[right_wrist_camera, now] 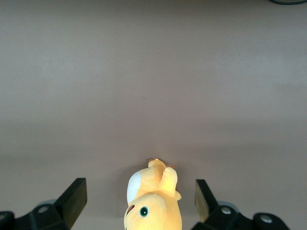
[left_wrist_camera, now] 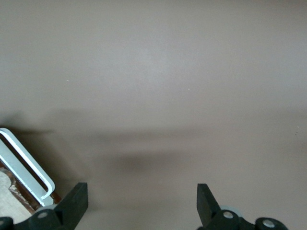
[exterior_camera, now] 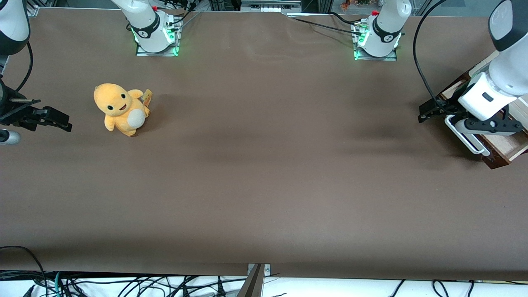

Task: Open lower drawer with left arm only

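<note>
Gripper (exterior_camera: 462, 117) of the left arm (exterior_camera: 501, 70): spread wide, clasping nothing, only bare brown table (left_wrist_camera: 158, 72) showing between the black fingers (left_wrist_camera: 74, 201). Hanging well above the cloth, at the working arm's end of the table.

Just beside one fingertip, outside the gap: the white-silver bar handle (left_wrist_camera: 26, 167), a long flat loop standing off the dark front. Not enclosed; cannot tell whether touching that finger or a hair apart.

Directly under and beside the wrist: the lower drawer (exterior_camera: 509, 146), light-wood tray showing above its dark brown front, so judged already drawn some way out of its housing.

On handling: probably a light, shallow wooden tray, stiff throughout, sliding along one line only. Handle likely smooth metal or painted, hence slippery under hard pads. Best taken at the middle of the bar, one finger through the loop and the other on its outer face, or simply hooked from inside. Pull straight along the slide; a grip near one end of the bar would tend to twist the tray and bind it. No need for a hard squeeze; nothing fragile, though a skewed tug could shift the whole cabinet.

Well apart from the hand, toward the parked arm's end: an orange plush toy (exterior_camera: 121, 109), of no concern here.
</note>
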